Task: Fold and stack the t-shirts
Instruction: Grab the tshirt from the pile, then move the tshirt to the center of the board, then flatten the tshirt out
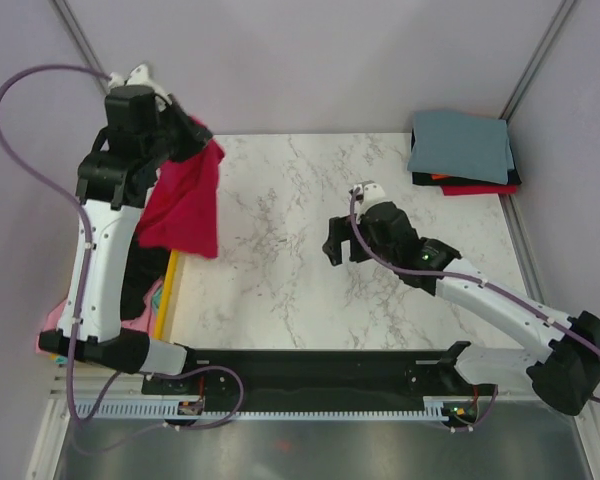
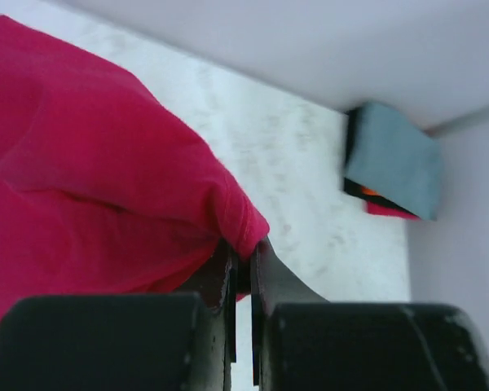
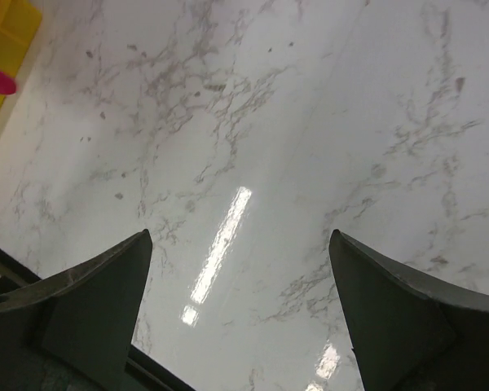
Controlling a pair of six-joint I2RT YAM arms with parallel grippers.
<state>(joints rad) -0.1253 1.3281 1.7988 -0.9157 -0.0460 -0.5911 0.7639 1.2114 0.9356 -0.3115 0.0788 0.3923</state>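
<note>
A red shirt [image 1: 185,205] pinched in the left jaws, hanging by the worktop's [image 1: 280,200] left edge, right jaws spread wide above the worktop, folded shirts [image 1: 463,148] stacked in the far right corner.

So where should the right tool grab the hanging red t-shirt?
Probably its free lower corner, from the table side: the crimson-red t-shirt hangs pinched at the top in the left tool, its lower edge loose and facing the open right tool.

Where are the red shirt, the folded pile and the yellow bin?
red shirt [image 1: 185,205]: top view, middle of the hanging cloth.
folded pile [image 1: 460,145]: top view, the grey-blue shirt on top.
yellow bin [image 1: 166,295]: top view, its right rim.
</note>
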